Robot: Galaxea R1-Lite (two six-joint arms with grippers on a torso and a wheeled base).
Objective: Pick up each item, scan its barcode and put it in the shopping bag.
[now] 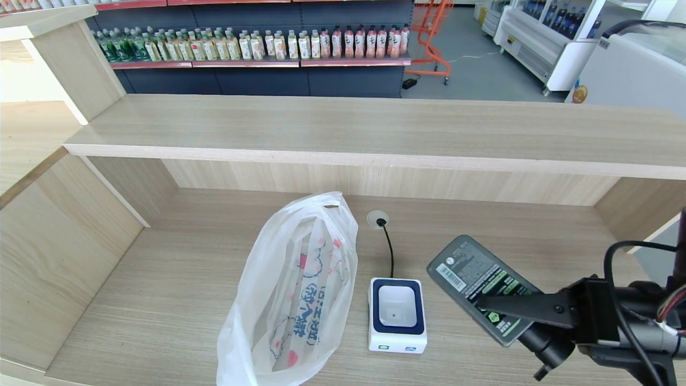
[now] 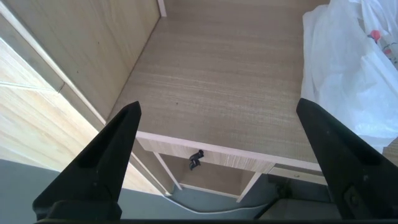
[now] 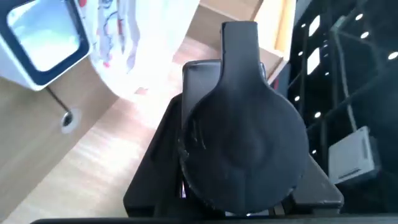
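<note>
— Right pincer (image 1: 501, 316): what has it got?

— It is clenched on a flat dark grey rectangular packet (image 1: 474, 281), held in the air over the right side of the pale wooden desk (image 1: 161, 300), near the white box scanner with a blue-rimmed window (image 1: 397, 313). The packet's white barcode label (image 1: 451, 277) faces up, away from the window. I judge the scan is not yet done and the packet needs turning.

— And the bag?

— A thin white plastic shopping bag (image 1: 257, 321) lies just left of the scanner, reaching the desk's near edge. It has pink print (image 1: 303, 300) and looks empty inside. Placed so, the drop after scanning should be short.

— The left pincer (image 2: 219, 106)?

— Released, fingers wide, hanging over the desk's near left edge with the bag's side close by.

— Do the views differ?

— The head view tells which face is up. The right wrist view adds the line from the grip past the bag to the scanner window (image 3: 43, 37).
</note>
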